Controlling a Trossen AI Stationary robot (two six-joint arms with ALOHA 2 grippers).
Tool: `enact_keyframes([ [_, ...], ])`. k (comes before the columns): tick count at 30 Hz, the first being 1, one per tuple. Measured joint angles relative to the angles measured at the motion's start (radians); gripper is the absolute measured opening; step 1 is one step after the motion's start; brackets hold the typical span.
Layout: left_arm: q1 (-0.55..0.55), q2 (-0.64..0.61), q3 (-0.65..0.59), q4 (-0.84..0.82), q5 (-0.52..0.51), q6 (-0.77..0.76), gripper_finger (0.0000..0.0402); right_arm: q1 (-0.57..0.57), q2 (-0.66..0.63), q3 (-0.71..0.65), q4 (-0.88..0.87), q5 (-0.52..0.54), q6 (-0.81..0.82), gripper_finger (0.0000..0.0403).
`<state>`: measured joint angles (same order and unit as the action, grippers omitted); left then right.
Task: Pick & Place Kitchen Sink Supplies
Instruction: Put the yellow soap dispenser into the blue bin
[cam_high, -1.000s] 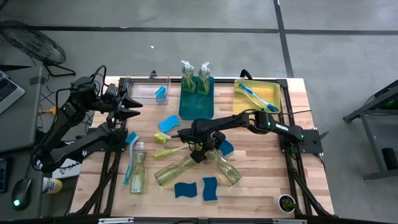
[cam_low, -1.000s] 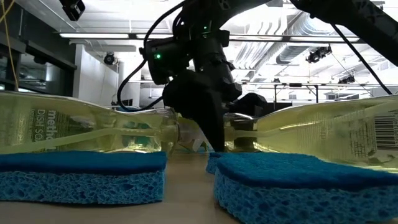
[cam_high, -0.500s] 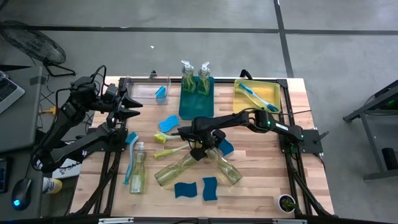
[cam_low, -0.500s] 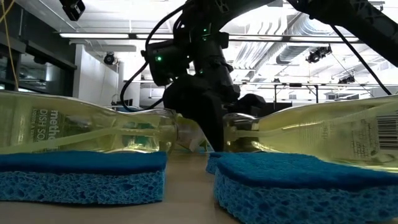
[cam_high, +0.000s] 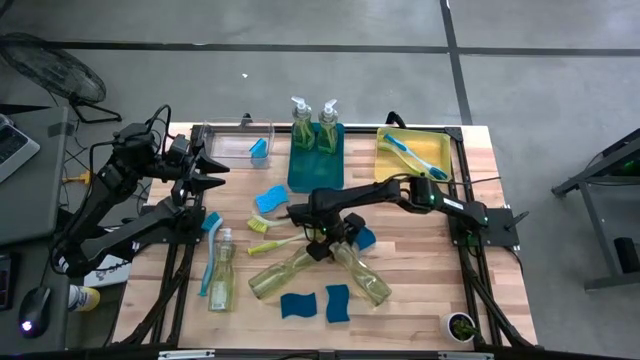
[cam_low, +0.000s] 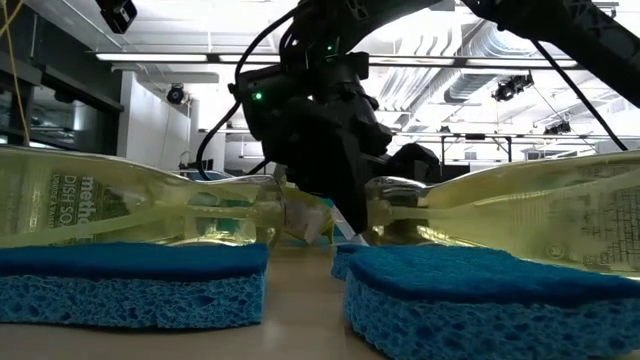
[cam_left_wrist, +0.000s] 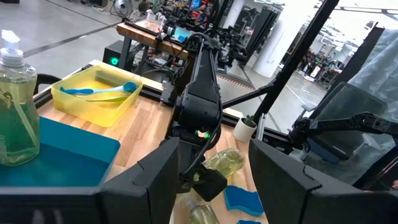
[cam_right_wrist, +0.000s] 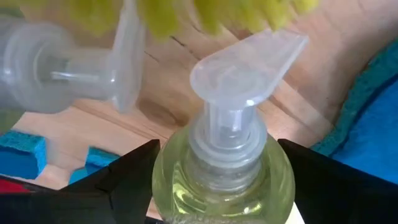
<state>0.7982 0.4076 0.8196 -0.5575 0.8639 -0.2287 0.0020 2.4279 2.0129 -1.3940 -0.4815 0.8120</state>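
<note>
Two clear soap bottles lie crossed on the wood table, one (cam_high: 283, 272) to the left and one (cam_high: 362, 277) to the right. My right gripper (cam_high: 322, 243) reaches down between their pump ends and is shut on the right-hand bottle (cam_right_wrist: 221, 180). A third bottle (cam_high: 220, 280) lies near the left. Blue sponges (cam_high: 297, 305) (cam_high: 337, 302) lie flat near the front edge, and others (cam_high: 270, 197) (cam_high: 365, 237) lie mid-table. A lime-green brush (cam_high: 272, 241) and a blue brush (cam_high: 209, 255) lie on the table. My left gripper (cam_high: 213, 172) hangs open above the far left. My right gripper has the right-hand bottle's shoulder (cam_right_wrist: 166, 163), just below the pump neck, between its two fingers (cam_right_wrist: 134, 180), one on each side. The fingers slant down from above and lie across the bottle. The bottle's body (cam_low: 540, 215) rests on the table.
A teal bin (cam_high: 316, 172) holds two upright soap bottles (cam_high: 314, 125) at the far middle. A yellow bin (cam_high: 385, 160) holds a blue brush (cam_high: 408, 150). A clear bin (cam_high: 225, 145) holds a blue sponge (cam_high: 258, 149). Bare wood shows at the near right corner.
My right gripper has turned a little at the wrist over the bottles' pump ends. The right-hand bottle still lies on the table.
</note>
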Motion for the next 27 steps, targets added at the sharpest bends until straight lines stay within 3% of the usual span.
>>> enact_keyframes([
  [17,0.000,0.000,0.000,-0.026,0.000,0.019,0.0188,-0.008,0.000,0.000,-0.009,-0.024,-0.048,0.0315],
  [27,0.000,0.000,0.000,-0.025,0.000,0.016,0.0188,-0.010,0.000,0.000,-0.012,-0.068,-0.074,0.0354],
])
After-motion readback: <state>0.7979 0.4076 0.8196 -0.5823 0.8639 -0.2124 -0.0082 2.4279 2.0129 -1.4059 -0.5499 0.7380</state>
